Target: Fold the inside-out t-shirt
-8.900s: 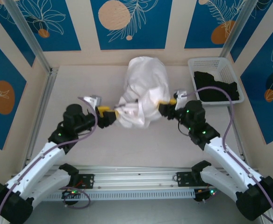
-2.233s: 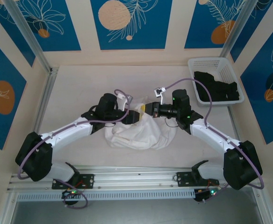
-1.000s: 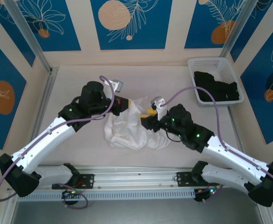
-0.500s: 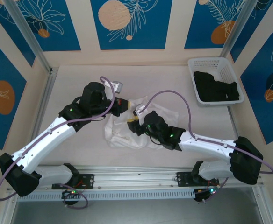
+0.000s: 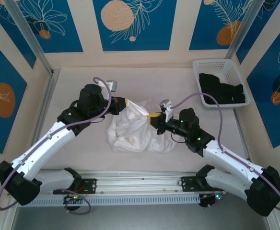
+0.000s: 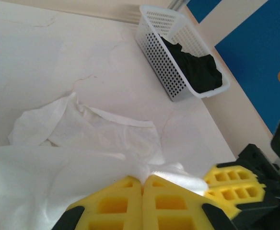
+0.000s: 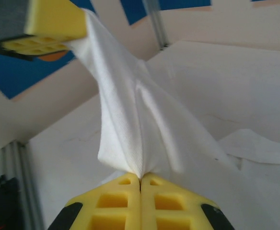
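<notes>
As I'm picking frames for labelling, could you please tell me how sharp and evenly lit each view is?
Top external: even light, soft shadows, the t-shirt nearly washed out. Left wrist: white cloth blends into the pale table, the basket stands out crisply. Right wrist: fabric at the right tool sharp, wall panels behind blurred.
</notes>
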`<state>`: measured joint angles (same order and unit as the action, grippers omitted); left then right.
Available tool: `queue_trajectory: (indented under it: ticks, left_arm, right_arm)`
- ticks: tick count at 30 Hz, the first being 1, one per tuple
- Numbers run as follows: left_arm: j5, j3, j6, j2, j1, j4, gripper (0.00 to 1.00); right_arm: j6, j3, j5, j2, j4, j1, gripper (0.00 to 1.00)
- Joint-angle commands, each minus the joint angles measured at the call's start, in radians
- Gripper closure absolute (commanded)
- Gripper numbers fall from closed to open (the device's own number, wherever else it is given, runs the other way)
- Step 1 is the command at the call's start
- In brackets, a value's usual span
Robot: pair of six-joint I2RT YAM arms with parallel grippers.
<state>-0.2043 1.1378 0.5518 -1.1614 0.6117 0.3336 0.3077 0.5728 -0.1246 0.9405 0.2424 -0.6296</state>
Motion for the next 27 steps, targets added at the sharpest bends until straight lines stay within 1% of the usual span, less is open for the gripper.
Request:
queue_trajectory:
  ticks: [1, 6, 9, 12, 13, 15, 18, 20, 21, 24, 27]
  left_arm:
    - [0.066, -0.009, -0.013, -0.002, -0.01, -0.025, 1.0]
    - [0.132, -0.013, -0.047, -0.063, -0.017, -0.021, 1.0]
    - [0.154, -0.008, -0.065, -0.102, -0.021, -0.008, 0.99]
    - [0.2, -0.023, -0.083, -0.113, -0.023, 0.003, 0.98]
    - [0.215, -0.032, -0.088, -0.113, -0.024, 0.008, 0.95]
    - [0.225, -0.058, -0.086, -0.095, -0.024, 0.007, 0.86]
    - [0.181, -0.134, -0.058, -0.034, -0.023, -0.033, 0.71]
    - [0.115, -0.204, -0.021, 0.017, -0.023, -0.082, 0.6]
    - [0.09, -0.23, -0.003, 0.037, -0.023, -0.092, 0.57]
    - [0.026, -0.302, 0.052, 0.087, -0.021, -0.124, 0.53]
    - [-0.047, -0.369, 0.122, 0.103, -0.012, -0.211, 0.53]
  right_arm:
    - [0.056, -0.007, -0.267, -0.015, 0.043, 0.054, 1.0]
    - [0.103, 0.006, -0.369, 0.041, 0.108, 0.083, 1.0]
    - [0.119, 0.018, -0.382, 0.081, 0.136, 0.087, 1.0]
    - [0.127, 0.025, -0.385, 0.111, 0.154, 0.087, 1.0]
    - [0.133, 0.026, -0.376, 0.121, 0.159, 0.087, 1.0]
    - [0.143, 0.028, -0.363, 0.138, 0.171, 0.086, 1.0]
    - [0.155, 0.035, -0.343, 0.164, 0.179, 0.087, 1.0]
    - [0.162, 0.039, -0.333, 0.178, 0.182, 0.088, 1.0]
    - [0.165, 0.041, -0.332, 0.183, 0.183, 0.088, 1.0]
    - [0.169, 0.047, -0.329, 0.19, 0.186, 0.09, 1.0]
    - [0.172, 0.047, -0.315, 0.19, 0.187, 0.091, 1.0]
